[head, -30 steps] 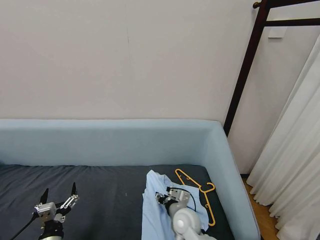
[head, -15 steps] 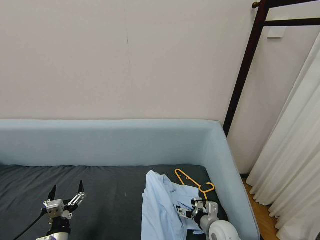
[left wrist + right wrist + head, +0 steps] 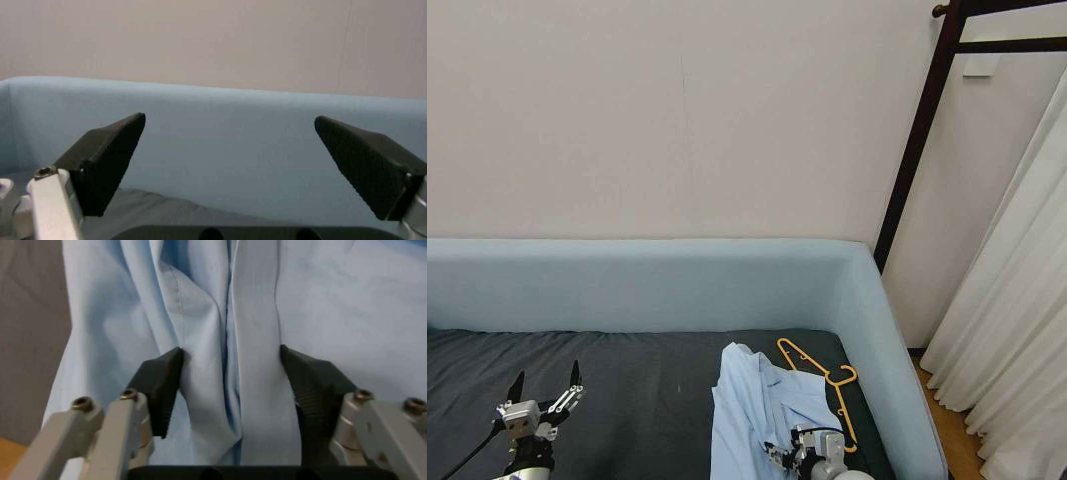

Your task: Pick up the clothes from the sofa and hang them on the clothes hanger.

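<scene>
Looks like we're at the grab step: the right gripper is down on the light blue shirt near the right end of the sofa, and nothing's been lifted yet. In the right wrist view its 2 fingers are spread apart with a raised fold of the shirt running right between them, so my guess is the next move is just to squeeze on that ridge and pull up. It'd need a decent bite, since thin cloth like this probably slips out if only the top layer gets pinched. The shirt itself is a rumpled heap, with long creases and what looks like a placket or seam running down the middle, draped over the dark grey seat cushion. An orange hanger lies on the cushion right at the shirt's far edge; can't tell if it's actually threaded into the shirt or just sitting beside it. The dark wooden stand where I assume this all ends up is off past the sofa's right arm, well apart from the shirt, so there's a carry to do after the lift. The left gripper hangs over the seat way off to the left, fingers wide open, holding nothing and facing the backrest.
</scene>
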